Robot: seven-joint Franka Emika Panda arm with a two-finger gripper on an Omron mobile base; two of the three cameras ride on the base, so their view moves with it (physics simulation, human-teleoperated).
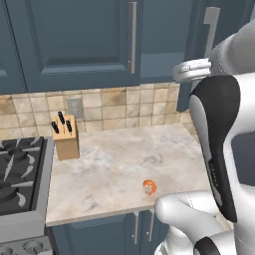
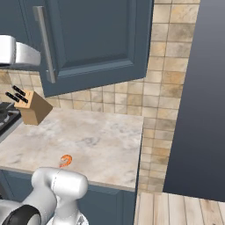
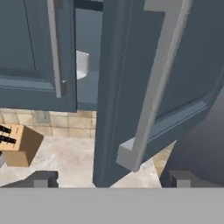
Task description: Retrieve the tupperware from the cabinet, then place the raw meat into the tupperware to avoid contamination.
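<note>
The cabinet's right door (image 3: 131, 65) stands ajar, its long silver handle (image 3: 153, 87) running down between my fingertips. My gripper (image 3: 111, 179) is open, its two dark tips spread wide on either side of the handle's lower end. Through the gap a white tupperware (image 3: 81, 64) shows on the shelf inside, mostly hidden by the doors. The left door (image 3: 26, 52) is shut. The raw meat, a small orange shrimp (image 1: 149, 187) (image 2: 66, 161), lies on the marble counter (image 1: 124, 154) near its front edge. The open door (image 2: 96, 39) hangs over the counter.
A wooden knife block (image 1: 65, 137) (image 2: 33, 107) (image 3: 17, 144) stands at the counter's back left. A stove (image 1: 20, 174) adjoins the counter on the left. A dark tall panel (image 2: 197, 96) bounds the right side. My own white arm (image 1: 219, 149) rises in front.
</note>
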